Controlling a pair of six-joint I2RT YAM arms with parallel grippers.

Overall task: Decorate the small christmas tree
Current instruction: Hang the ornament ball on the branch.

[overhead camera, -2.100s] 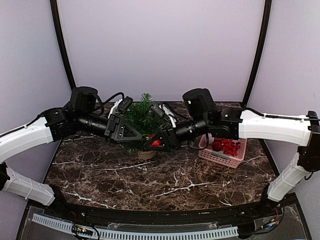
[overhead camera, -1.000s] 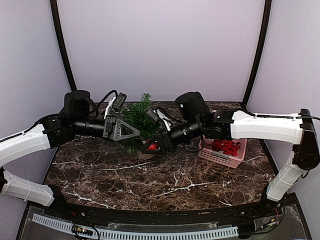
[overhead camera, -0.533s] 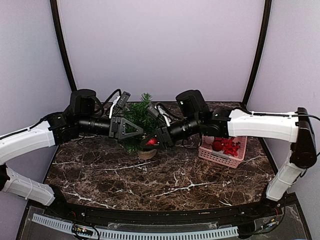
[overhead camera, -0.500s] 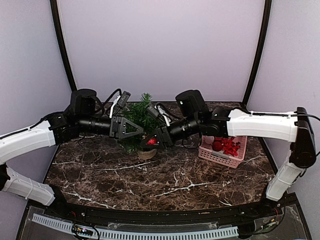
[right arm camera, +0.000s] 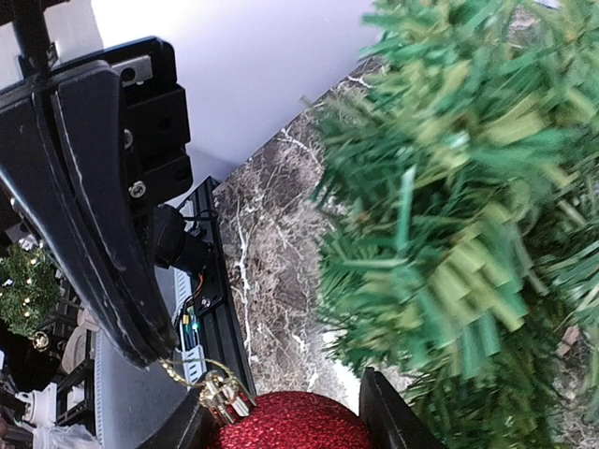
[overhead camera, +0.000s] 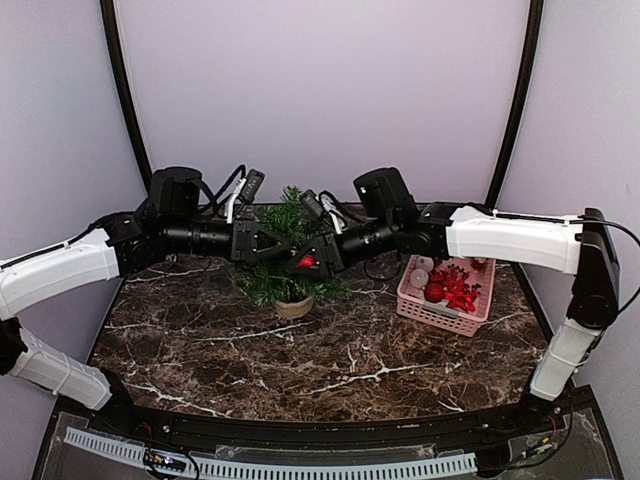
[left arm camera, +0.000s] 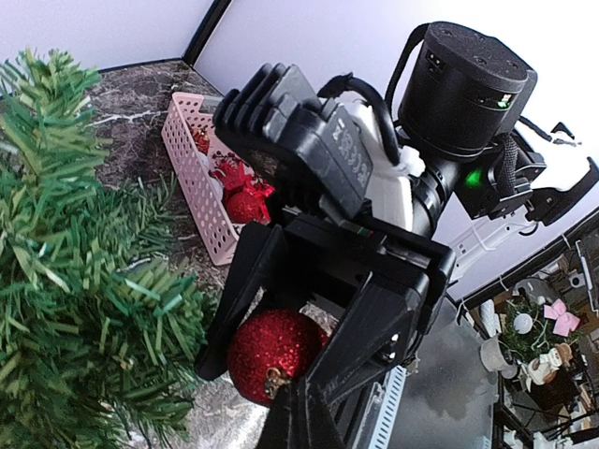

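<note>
Top external view, largest first: dark marble table (overhead camera: 330, 370), and toward its rear middle the small christmas tree (overhead camera: 268, 285), upright on its tan base, long axis vertical. Off to the tree's right, well apart, a pink basket (overhead camera: 440, 318) of red ornaments. Both arms reaching in level from either side and meeting at the tree's upper foliage, neither clearly nearer. Right gripper (overhead camera: 303, 264) closed around a red glitter ball (left arm camera: 274, 354), one finger on each flank, cap and gold loop (right arm camera: 192, 371) pointing toward the left arm. Left gripper (overhead camera: 284, 251) pressed fully together, tip right at that loop; cannot tell whether pinching the thread or merely touching it. From the ball, nearest branch tips just beside, on the side away from the left fingers. Judged next: carry the loop sideways onto a branch tip, and free the ball only once hooked.
</note>
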